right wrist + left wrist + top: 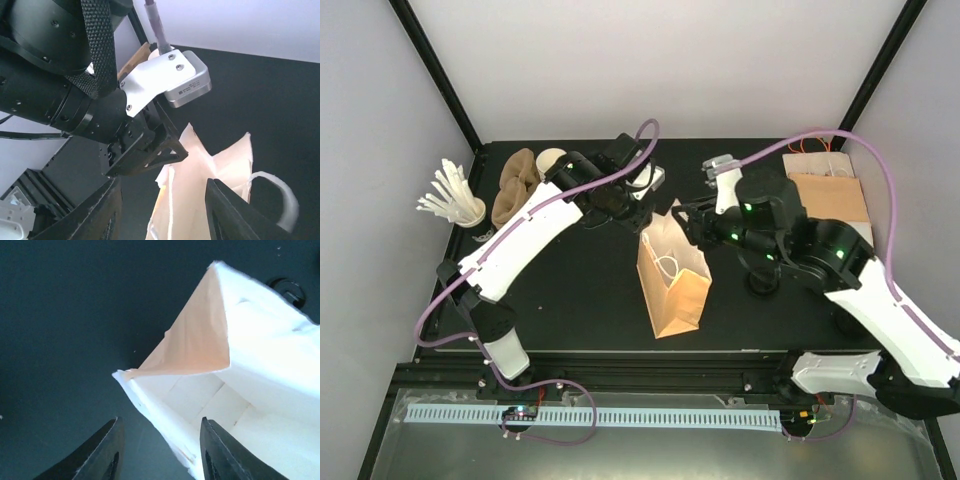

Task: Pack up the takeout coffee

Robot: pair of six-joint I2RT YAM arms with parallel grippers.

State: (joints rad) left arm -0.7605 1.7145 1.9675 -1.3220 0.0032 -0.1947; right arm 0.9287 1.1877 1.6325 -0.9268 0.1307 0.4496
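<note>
Black counter (580, 290) carries everything. At its far left a bunch of white stirrers (448, 195) fans out, with rounded brown cardboard pieces (515, 185) just beside it. I judge these are supplies parked clear of the working area.

The left tool (161, 422) hangs over one corner of the mouth of the tall brown paper bag (672, 280). Its fingers are spread and pinch nothing. One finger sits outside the rim and the other over the opening, so it straddles the paper wall, a stance suited to keeping that side from folding in.

The bag stands upright mid-counter with its mouth open upward, so a cup could go straight down into it.

The right tool (164, 185) is also spread. It hovers over the opposite side of the mouth, with the bag's top edge and its white loop handle (272, 192) below it, and it clamps no paper that I can see.

The takeout coffee, a small white paper cup with a round black plastic lid, cannot be made out in any view. The bag's inside is washed out white, so I cannot tell whether the cup sits at the bottom. A dark round thing (760, 283) under the right arm is too dim to identify.

At the far right lie flat brown paper bags (830, 195), seemingly spares.
</note>
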